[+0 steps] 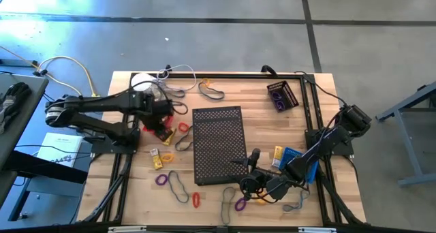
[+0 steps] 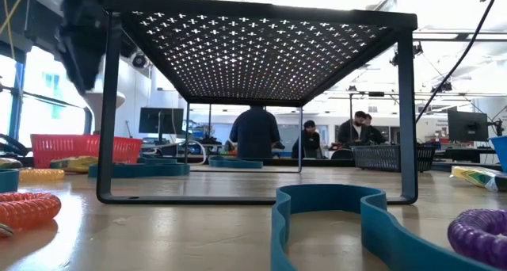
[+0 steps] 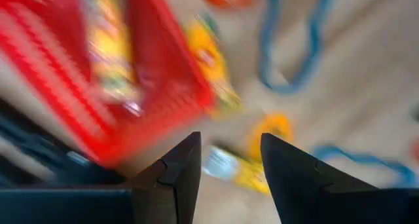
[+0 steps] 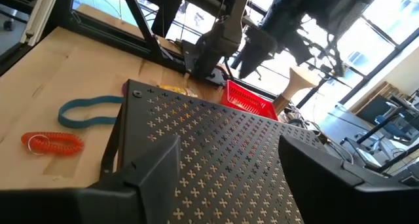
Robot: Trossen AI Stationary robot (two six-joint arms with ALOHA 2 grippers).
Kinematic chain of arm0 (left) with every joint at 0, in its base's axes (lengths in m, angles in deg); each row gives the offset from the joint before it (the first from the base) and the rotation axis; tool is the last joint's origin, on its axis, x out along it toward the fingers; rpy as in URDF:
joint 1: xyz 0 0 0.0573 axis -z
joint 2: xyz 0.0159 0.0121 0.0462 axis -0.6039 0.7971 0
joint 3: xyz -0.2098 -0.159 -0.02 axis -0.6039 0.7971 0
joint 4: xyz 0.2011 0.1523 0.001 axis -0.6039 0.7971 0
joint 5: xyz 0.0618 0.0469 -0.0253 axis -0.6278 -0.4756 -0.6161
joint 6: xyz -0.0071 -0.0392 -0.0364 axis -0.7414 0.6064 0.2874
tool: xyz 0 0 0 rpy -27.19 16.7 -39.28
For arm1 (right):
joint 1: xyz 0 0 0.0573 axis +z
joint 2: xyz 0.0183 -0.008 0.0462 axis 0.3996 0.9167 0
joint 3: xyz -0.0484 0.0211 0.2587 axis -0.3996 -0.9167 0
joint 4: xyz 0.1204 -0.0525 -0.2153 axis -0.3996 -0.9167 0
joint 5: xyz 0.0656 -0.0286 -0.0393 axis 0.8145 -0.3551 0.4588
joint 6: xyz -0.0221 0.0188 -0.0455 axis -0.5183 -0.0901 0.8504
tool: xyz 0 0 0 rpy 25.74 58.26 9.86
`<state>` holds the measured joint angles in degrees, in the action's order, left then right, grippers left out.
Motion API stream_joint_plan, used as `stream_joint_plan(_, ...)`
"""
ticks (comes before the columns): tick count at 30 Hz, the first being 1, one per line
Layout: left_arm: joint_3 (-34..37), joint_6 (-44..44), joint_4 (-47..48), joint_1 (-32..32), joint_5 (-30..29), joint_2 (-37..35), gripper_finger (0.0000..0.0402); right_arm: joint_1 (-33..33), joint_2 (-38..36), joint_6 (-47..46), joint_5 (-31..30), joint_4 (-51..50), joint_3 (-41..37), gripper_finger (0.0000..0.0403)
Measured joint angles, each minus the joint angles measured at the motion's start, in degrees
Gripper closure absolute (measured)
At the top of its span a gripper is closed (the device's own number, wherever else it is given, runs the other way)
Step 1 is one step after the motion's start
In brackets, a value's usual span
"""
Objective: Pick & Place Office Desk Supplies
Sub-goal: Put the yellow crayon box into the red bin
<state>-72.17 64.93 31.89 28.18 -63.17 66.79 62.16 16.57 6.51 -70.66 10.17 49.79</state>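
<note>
The wooden table (image 1: 218, 90) carries a black perforated shelf (image 1: 218, 144) in its middle, a raised stand on thin legs that the low view looks straight under. The left claw (image 1: 162, 116) hangs to the shelf's left, directly above a red basket (image 1: 155, 120), and its two dark fingers (image 3: 177, 175) stand apart with nothing between them. Its wrist view is smeared: just below the fingertips lie the basket's red mesh wall, a yellow piece inside it and other yellow bits outside on the wood, none sharp enough to name. The right claw (image 1: 252, 172) sits at the shelf's near right corner, jaws wide and empty, its fingers (image 4: 150, 168) framing the shelf top. A blue tray (image 1: 294, 161) lies just behind that claw, mostly covered by the arm. Ahead of the right claw, past the shelf's left edge, rest a grey-blue band (image 4: 88, 111) and an orange coil (image 4: 54, 143). The small supplies are scattered on the wood: a purple loop (image 1: 161, 180) and a red loop (image 1: 197, 199) well below the left claw, another purple loop (image 1: 240, 204) just beside the right one. A dark box (image 1: 282, 95) far beyond the right claw holds purple loops, hard to count.
</note>
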Motion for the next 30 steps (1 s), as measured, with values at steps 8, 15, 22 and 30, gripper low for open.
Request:
stream_joint_plan(8, 0.02, 25.18, 2.75, 13.44, -0.84, 0.00, 0.0250, 0.00, 0.00, -2.43, 0.29, 0.02, -0.02, 0.0156)
stream_joint_plan(15, 0.02, 29.20, 2.58, 22.96, -2.84, 0.00, 0.0250, 0.02, 0.00, -3.27, 2.79, 0.04, 0.00, 0.0156)
stream_joint_plan(22, 0.02, 32.07, 2.60, 25.78, -5.13, 0.00, 0.0243, 0.00, 0.00, -5.99, 3.59, 0.04, -0.01, 0.0156)
stream_joint_plan(30, 0.16, 36.27, 2.51, 28.82, -6.05, 1.86, 0.0155, 0.02, 0.00, -6.19, 6.43, 0.04, 0.00, 0.0156)
